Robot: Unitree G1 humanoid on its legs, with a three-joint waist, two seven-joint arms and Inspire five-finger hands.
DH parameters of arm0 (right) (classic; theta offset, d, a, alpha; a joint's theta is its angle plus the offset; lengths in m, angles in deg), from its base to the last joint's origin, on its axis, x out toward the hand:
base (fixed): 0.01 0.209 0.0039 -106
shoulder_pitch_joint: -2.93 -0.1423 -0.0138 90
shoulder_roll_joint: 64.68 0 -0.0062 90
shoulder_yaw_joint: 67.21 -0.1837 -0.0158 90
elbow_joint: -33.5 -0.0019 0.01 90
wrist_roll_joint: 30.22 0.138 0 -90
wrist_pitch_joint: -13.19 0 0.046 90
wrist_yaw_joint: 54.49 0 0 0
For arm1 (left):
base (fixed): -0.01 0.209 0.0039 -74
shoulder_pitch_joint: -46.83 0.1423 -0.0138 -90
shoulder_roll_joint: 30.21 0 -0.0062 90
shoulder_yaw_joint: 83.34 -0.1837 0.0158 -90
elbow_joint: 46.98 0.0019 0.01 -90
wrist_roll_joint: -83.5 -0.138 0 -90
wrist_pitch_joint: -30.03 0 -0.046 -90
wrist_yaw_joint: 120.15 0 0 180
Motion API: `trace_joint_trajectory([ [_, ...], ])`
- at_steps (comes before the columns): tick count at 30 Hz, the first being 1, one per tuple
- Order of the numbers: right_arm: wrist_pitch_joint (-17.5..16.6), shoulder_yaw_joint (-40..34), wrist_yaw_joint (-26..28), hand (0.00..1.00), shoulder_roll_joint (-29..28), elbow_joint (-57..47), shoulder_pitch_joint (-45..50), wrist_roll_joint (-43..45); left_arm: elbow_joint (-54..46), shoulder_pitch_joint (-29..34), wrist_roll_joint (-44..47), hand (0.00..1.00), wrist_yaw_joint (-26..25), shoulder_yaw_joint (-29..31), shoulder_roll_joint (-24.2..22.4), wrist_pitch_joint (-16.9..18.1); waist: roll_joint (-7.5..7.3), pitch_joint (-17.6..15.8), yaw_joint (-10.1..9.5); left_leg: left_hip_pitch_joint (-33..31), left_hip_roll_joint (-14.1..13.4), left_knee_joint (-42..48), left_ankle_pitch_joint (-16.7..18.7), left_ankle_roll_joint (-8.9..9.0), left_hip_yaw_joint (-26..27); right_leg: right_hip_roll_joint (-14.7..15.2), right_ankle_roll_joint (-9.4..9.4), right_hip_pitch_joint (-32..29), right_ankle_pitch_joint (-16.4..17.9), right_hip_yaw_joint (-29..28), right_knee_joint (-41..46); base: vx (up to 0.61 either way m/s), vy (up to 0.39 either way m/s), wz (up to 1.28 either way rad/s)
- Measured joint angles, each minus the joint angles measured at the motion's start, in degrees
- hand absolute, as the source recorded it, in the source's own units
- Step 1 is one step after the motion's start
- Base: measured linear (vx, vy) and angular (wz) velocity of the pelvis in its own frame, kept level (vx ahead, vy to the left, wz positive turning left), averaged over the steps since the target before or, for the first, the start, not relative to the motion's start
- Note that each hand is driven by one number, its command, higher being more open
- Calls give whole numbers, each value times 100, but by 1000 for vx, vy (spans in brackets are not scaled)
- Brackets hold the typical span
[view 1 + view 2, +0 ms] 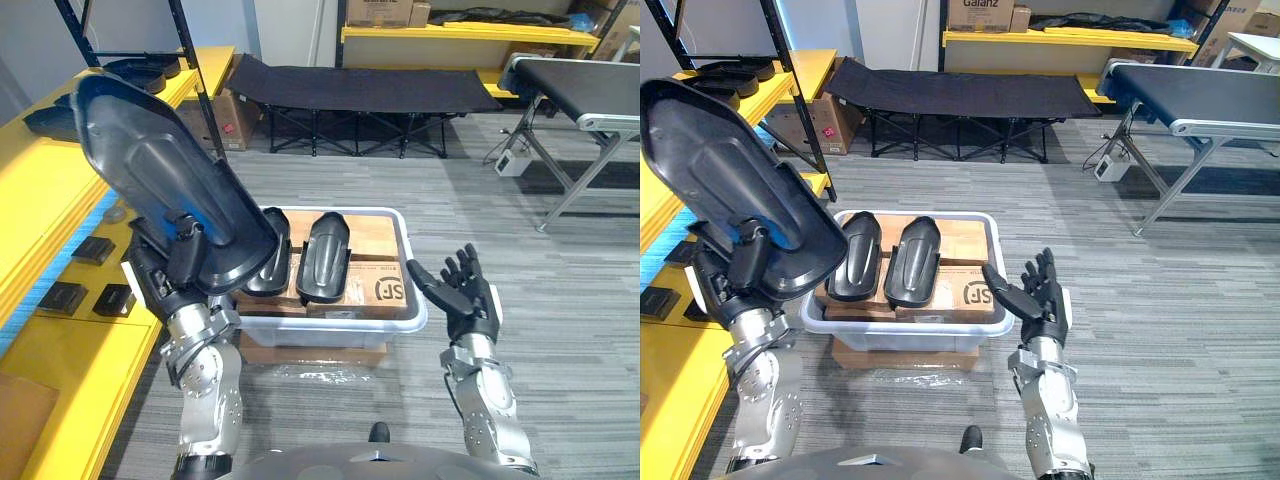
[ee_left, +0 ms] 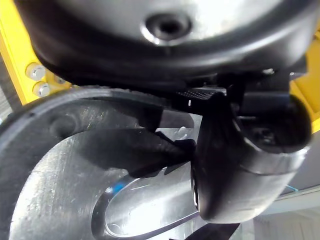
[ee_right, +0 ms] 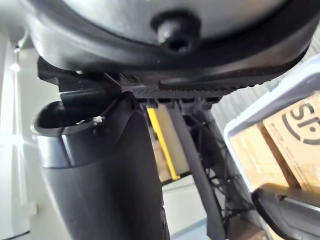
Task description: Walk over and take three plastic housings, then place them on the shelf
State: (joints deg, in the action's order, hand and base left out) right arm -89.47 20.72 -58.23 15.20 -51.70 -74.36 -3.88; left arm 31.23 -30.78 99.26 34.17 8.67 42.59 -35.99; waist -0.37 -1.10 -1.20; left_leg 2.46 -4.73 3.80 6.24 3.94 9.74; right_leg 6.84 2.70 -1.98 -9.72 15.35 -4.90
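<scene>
From where I stand, the robot's left hand [image 1: 170,268] has its fingers and thumb clamped on the lower end of a big dark plastic housing [image 1: 160,165]. The piece is lifted high and leans out towards the yellow shelf [image 1: 40,190] on the robot's left. Two more housings [image 1: 325,255] lie side by side in the white bin [image 1: 405,325], on top of cardboard boxes [image 1: 375,238] packed inside it. The right hand [image 1: 462,292] hovers just beside the bin's near right corner, fingers spread and holding nothing.

I judge this to be the carry to the shelf. The grip sits at one end only, so the long shell will want to swing. It would be best to turn slowly, keep the wrist firm and bring the piece low over the shelf before letting go. It should land flat on the bare stretch, clear of the small dark blocks [image 1: 95,250]. Farther along the shelf are dark shapes [image 1: 140,70] that may be housings stored there, though I can't be sure from here. The black upright post [image 1: 193,70] stands well beyond the raised end, so it should not hinder the swing.
</scene>
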Motion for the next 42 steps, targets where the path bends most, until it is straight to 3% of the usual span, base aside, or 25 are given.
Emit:
trace_joint_trajectory([
  [6,-2,124,486,100,-78,0,-329,156,-722,168,-96,0,-8,326,-13,0,-11,-98,-115,-81,11,32,-1,3,-215,10,-11,30,39,169,-1,-16,-1,12],
  [14,2,934,509,100,-137,355,-942,-572,-1250,476,-279,0,71,1034,-129,0,-68,-160,-684,-342,100,91,-154,20,-1113,36,-15,283,150,1018,-1,14,-10,57],
  [20,6,1366,723,100,-116,355,-1324,-579,-1253,909,-224,0,355,1257,-180,-32,-133,-189,-862,-407,191,123,-179,-22,-1439,136,12,450,192,1301,3,-13,36,28],
  [22,80,1424,706,100,-112,349,-1397,-751,-1253,919,-222,0,642,1172,-172,-59,-127,-207,-805,-489,198,71,-148,-101,-1517,226,71,613,241,1738,34,-3,21,89],
  [23,124,1403,675,100,-107,319,-1385,-821,-1245,893,-213,0,771,1144,-146,-65,-88,-236,-730,-547,92,79,-140,-185,-1253,217,97,684,263,1967,35,26,-11,169],
  [24,250,1349,548,100,-11,202,-1324,-846,-1205,791,-189,0,1072,1026,-51,-68,-136,-225,-541,-655,-138,153,-274,-364,-549,253,98,871,299,2471,37,27,32,208],
  [25,380,1263,417,100,109,14,-1213,-844,-1125,642,-171,0,1352,865,54,-53,-89,-248,-473,-743,-393,231,-391,-309,191,329,192,988,388,2844,51,29,39,203],
  [26,402,1203,383,100,192,-59,-1176,-843,-1091,577,-165,0,1427,748,65,-48,-14,-291,-492,-734,-479,221,-522,-168,402,339,224,1026,423,2975,114,19,137,143],
  [27,408,1133,367,100,303,-75,-1156,-842,-1091,571,-110,0,1462,555,62,-43,129,-378,-544,-676,-407,60,-744,1,369,466,265,1025,518,3064,381,18,191,74],
  [28,408,1117,374,100,308,-75,-1125,-843,-1091,576,-88,0,1456,510,64,-43,147,-390,-539,-656,-334,-15,-796,7,336,572,310,1005,562,2987,483,21,211,48],
  [30,344,1131,376,100,164,-76,-1104,-789,-1091,595,-89,0,1457,448,68,-44,136,-438,-519,-554,-188,-136,-815,-47,346,757,368,999,646,2973,685,29,193,12],
  [33,-63,1133,386,100,-59,-347,-951,-540,-1091,619,-57,0,1626,268,93,-46,63,-490,-477,-493,15,-287,-778,-133,242,1032,435,978,858,2863,1039,15,132,24],
  [36,-442,1163,416,100,-130,-703,-768,-524,-1091,617,-54,0,2022,-20,186,-48,28,-492,-314,-485,215,-405,-866,-213,-115,1237,334,880,1097,1973,1496,56,105,61],
  [38,-524,1228,516,100,-130,-705,-771,-552,-1101,602,-13,0,2236,-123,260,-47,34,-489,-330,-498,233,-413,-954,-201,-212,1261,347,805,1109,1703,1682,89,70,41],
  [42,-524,1609,873,100,-101,-706,-831,-574,-1102,591,3,0,2262,-169,376,-53,7,-484,-366,-679,268,-386,-1046,-178,-389,1196,437,853,1194,1728,1446,34,-44,24],
])
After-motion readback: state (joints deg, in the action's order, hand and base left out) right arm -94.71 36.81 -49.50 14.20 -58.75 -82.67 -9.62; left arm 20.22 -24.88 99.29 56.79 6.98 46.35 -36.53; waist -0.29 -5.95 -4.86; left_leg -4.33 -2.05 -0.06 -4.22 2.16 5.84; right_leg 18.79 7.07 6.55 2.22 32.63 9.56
